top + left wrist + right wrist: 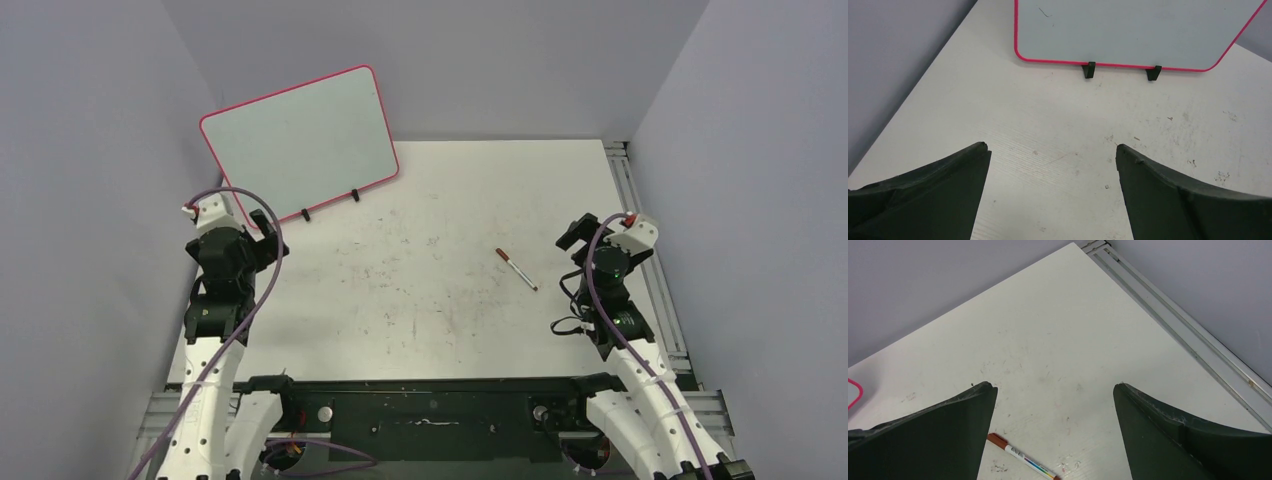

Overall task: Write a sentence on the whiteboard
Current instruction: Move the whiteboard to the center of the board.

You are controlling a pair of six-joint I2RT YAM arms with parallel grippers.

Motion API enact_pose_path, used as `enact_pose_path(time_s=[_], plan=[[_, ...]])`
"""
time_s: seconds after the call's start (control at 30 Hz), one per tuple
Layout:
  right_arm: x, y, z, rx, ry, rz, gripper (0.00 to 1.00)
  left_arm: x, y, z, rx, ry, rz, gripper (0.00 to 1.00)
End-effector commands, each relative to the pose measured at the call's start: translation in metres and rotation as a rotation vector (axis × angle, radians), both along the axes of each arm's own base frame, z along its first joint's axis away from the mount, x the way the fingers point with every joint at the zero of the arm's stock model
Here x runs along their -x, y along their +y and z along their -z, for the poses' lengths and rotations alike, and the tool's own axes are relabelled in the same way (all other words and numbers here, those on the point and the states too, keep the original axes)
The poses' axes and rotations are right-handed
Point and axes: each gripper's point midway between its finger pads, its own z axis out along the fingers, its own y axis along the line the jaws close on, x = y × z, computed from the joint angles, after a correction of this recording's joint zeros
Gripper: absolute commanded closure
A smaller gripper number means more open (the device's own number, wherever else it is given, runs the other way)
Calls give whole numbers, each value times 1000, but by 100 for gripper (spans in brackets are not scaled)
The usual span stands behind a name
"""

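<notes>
At one o'clock from the spread left pincer (1050,150), well apart, the whiteboard (1128,30) stands on the worktop (1048,110); the right pincer (1053,387) is spread too.

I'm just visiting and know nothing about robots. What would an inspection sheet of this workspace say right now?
Surface: white table, scuffed with small dark marks.
Job's things: whiteboard propped on two black clip feet at the far left, no words on it; marker lying on the table near the right arm.
Clutter: nothing seen.
Grippers: left gripper and right gripper both open, empty.
Cables: purple cable looping along each arm.
Surroundings: plain grey walls; metal rail along the table's right edge.
</notes>
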Motion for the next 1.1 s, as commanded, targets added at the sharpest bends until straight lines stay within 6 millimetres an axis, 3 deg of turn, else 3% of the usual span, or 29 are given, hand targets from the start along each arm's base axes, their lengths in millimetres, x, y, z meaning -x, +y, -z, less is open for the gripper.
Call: enact_pose_path(time_s=[0.0, 0.27, 0.4, 0.63, 0.7, 0.87, 1.07], plan=[[-4, 4, -29, -21, -94, -17, 10, -8, 2, -16, 47, -49, -11, 4], [-9, 12, -31, -29, -92, -57, 10, -18, 6, 11, 49, 69, -22, 4], [-9, 20, -34, -42, -104, -100, 10, -30, 8, 12, 11, 63, 1, 4], [-7, 23, -41, -43, -110, -123, 10, -83, -10, 19, 44, 102, 44, 3], [-6, 23, -42, -41, -111, -126, 10, -100, -23, 25, 22, 118, 67, 1], [-4, 24, -42, -45, -112, -131, 10, -136, -40, 57, 39, 194, 85, 22], [-4, 27, -40, -51, -107, -149, 10, -170, -43, 96, 31, 274, 50, 33]])
